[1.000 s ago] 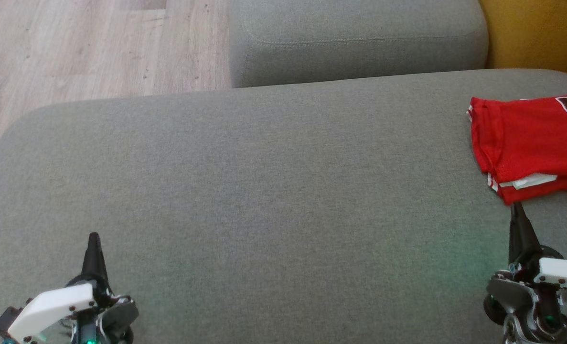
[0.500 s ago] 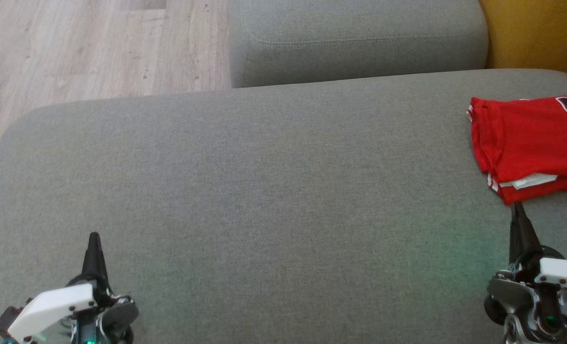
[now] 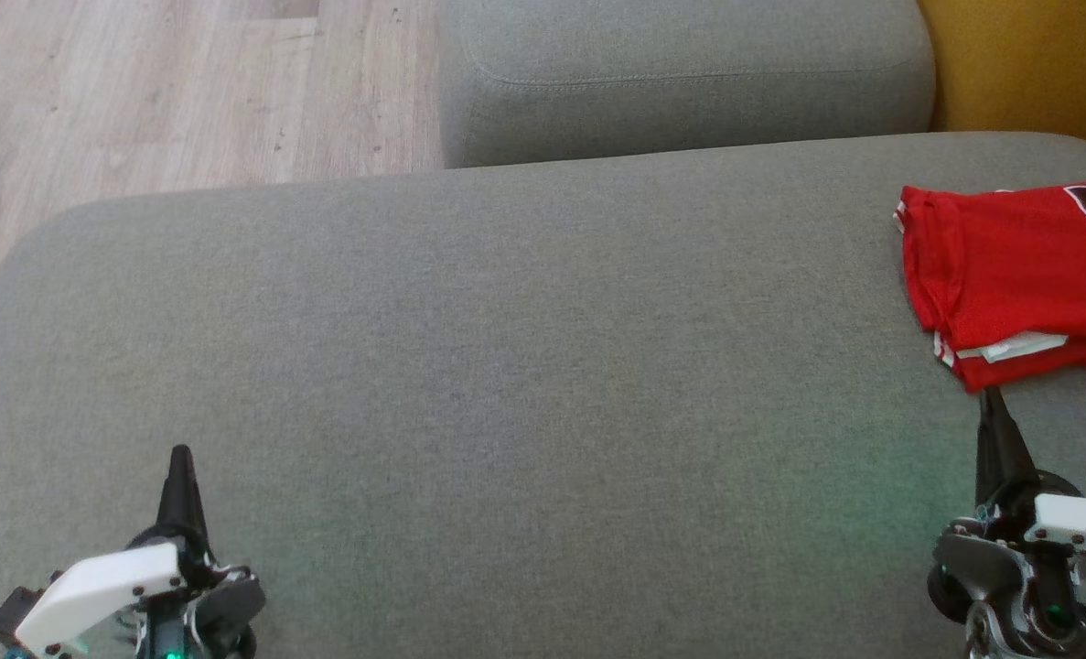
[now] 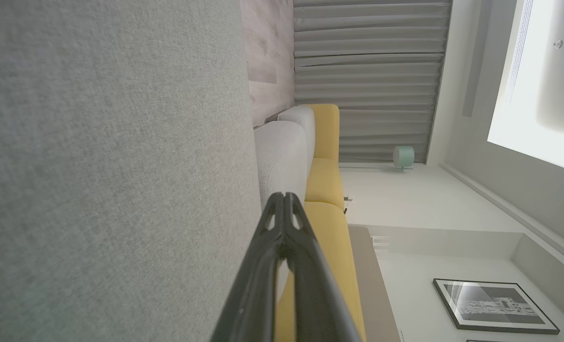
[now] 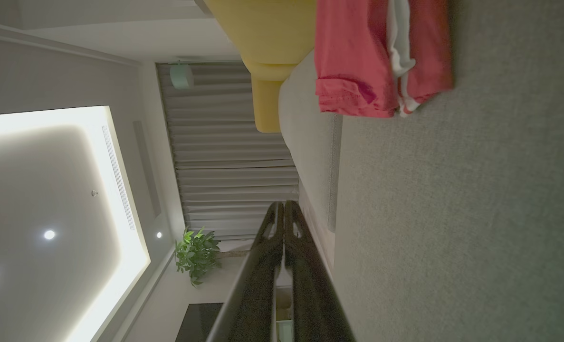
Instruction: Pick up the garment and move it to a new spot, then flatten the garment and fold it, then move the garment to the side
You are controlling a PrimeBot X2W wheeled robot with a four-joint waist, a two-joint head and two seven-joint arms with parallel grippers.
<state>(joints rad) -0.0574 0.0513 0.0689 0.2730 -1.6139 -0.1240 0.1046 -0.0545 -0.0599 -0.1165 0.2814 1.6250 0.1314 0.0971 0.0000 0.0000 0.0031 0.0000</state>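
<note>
Left hand, right hand closed; head view shows the garment numbered, right wrist view seemingly its hem.

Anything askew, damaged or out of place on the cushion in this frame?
Nothing stands out. The garment lies folded at the right end of the grey cushion, a white panel peeking from its near edge. The left hand and right hand are shut and empty.

The garment is recorded as red, with white panels and black numerals outlined in white. The sofa seat is listed as plain grey weave, the floor as pale wood grain, the upholstery behind as mustard yellow.
</note>
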